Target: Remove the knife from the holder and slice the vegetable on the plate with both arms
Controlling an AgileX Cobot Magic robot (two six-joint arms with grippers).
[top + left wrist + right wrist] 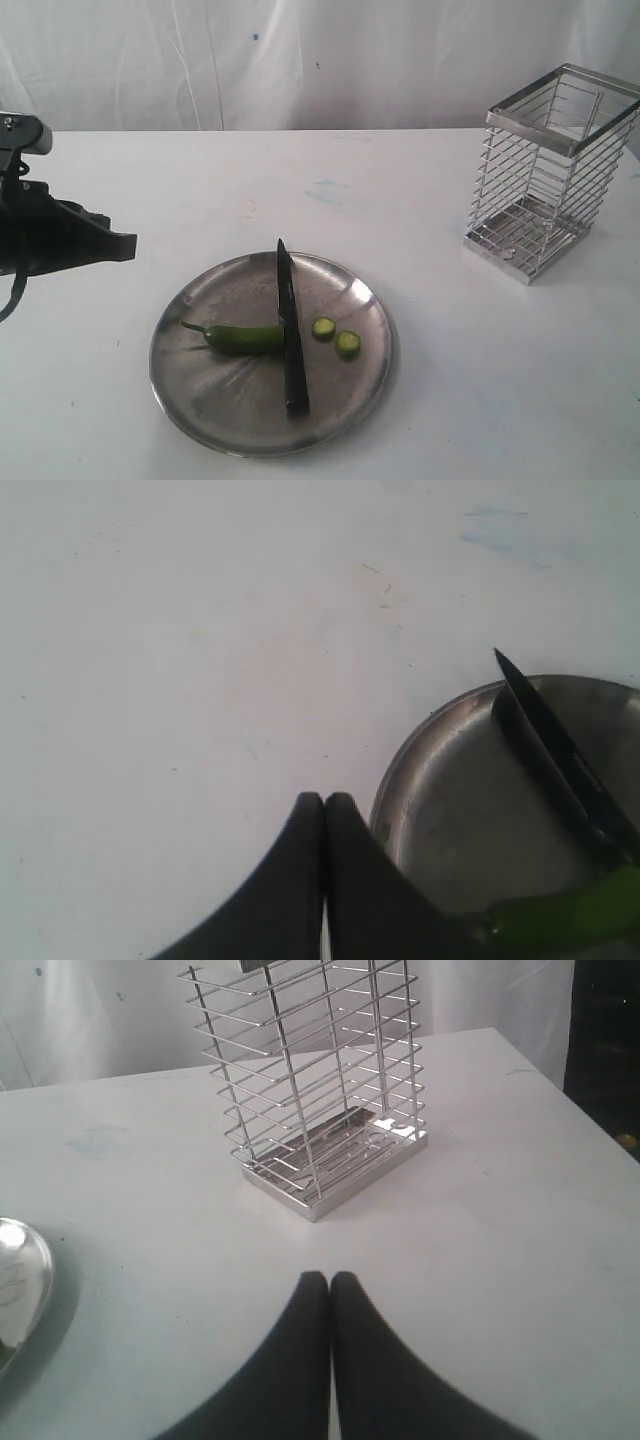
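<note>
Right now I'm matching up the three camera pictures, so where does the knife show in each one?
Exterior view: the knife lies across the middle of the plate, tip toward the far rim, beside the cut end of the chili.
Left wrist view: the knife slants over the plate's rim, tip just past it.
Right wrist view: not in it.
Shared landmark: the plate, only a sliver in the right wrist view.

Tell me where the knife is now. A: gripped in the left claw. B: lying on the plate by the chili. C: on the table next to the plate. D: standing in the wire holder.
B: the knife lies flat on the plate, against the cut end of the chili, and the holder has no knife in it.
</note>
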